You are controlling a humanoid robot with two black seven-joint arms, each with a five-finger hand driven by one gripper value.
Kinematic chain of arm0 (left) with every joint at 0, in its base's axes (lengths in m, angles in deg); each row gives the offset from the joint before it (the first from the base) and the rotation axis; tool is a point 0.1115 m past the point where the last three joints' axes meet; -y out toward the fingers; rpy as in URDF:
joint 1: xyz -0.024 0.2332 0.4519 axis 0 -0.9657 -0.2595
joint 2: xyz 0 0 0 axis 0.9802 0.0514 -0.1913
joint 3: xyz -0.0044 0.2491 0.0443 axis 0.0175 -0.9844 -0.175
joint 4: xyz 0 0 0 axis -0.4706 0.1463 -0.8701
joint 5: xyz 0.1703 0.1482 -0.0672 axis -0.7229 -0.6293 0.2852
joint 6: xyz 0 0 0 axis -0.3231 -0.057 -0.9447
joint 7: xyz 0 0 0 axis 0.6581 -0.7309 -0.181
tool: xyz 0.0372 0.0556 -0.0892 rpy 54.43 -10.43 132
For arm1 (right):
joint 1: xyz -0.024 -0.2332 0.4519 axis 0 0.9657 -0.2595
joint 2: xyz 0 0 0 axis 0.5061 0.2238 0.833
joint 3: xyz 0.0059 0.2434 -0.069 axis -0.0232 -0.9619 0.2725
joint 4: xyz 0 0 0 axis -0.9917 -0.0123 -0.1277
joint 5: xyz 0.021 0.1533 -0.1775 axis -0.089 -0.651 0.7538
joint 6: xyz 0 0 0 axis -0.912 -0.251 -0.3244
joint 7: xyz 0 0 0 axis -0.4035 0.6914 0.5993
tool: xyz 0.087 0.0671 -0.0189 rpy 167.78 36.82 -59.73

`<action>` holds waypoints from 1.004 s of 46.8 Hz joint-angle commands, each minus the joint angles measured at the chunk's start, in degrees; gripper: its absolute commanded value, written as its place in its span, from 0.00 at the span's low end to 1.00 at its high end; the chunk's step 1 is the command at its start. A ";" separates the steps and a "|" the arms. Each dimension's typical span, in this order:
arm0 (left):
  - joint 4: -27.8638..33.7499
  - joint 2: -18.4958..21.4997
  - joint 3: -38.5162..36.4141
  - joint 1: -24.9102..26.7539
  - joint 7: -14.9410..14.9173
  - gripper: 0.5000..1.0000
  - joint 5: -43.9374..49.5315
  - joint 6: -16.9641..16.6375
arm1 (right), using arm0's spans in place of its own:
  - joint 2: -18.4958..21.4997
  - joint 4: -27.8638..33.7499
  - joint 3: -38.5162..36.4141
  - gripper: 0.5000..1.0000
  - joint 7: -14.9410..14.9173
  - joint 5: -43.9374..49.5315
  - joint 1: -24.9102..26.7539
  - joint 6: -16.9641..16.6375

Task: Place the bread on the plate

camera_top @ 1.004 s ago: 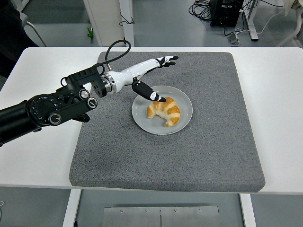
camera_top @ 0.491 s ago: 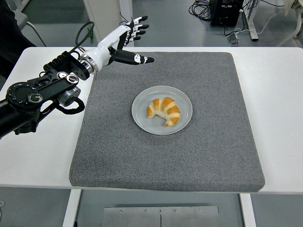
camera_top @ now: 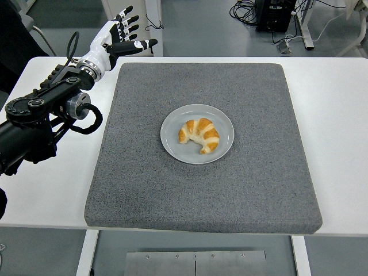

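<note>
A golden croissant (camera_top: 199,135) lies on the grey round plate (camera_top: 172,146) in the middle of the dark grey mat (camera_top: 259,172). My left hand (camera_top: 125,35) is raised at the far left, above the table's back edge and well away from the plate. Its fingers are spread and hold nothing. The black left arm (camera_top: 40,118) runs from the left edge over the white table. The right arm is out of view.
The white table (camera_top: 339,115) shows bare on both sides of the mat. Beyond the table's far edge are table legs, cables and a dark box (camera_top: 275,12) on the floor.
My left hand has drawn back from the plate, up and to the left, leaving the croissant on the plate. The croissant and plate have not moved.
</note>
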 commanded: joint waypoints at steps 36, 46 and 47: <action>-12.02 -6.02 17.45 -2.81 4.01 0.94 12.07 2.11 | 0.00 -0.62 -0.26 1.00 0.00 -0.09 -0.18 -0.24; -14.04 -6.81 18.33 -3.07 4.01 0.94 12.60 4.14 | 0.00 -0.26 0.09 1.00 0.00 0.00 -0.09 -0.16; -14.04 -6.72 18.33 -3.07 3.92 0.94 12.60 4.22 | 0.00 -0.26 -0.08 1.00 0.00 0.00 -0.09 -0.24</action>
